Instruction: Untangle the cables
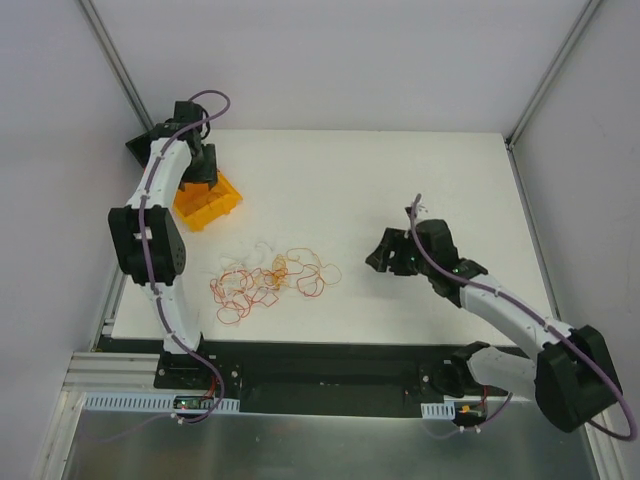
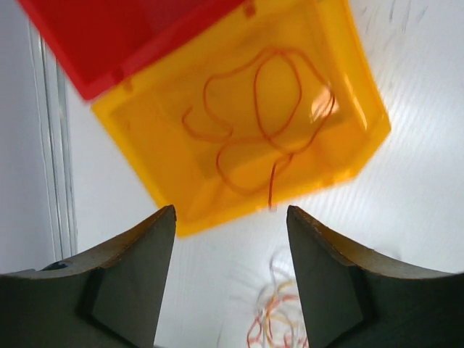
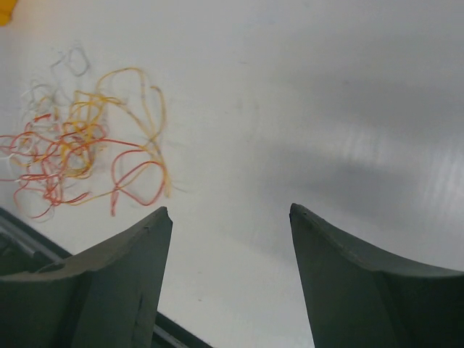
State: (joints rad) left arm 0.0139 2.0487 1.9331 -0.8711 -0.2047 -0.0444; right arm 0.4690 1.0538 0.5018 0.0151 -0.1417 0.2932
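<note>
Cables [image 1: 270,280] tangled near the table's [image 1: 400,180] front edge.
Left pincer [image 2: 230,232] apart above yellow bin [image 2: 145,145] by left edge; right pincer [image 3: 230,225] apart over bare table.

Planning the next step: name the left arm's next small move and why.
Probably move the left tool toward the tangled cables: its jaws stand open and empty above the yellow bin, where one orange cable already lies, while the others lie knotted together.

White table [image 1: 400,180], yellow bin [image 1: 207,203] far left, tangled cables [image 1: 270,280] near front edge
</note>
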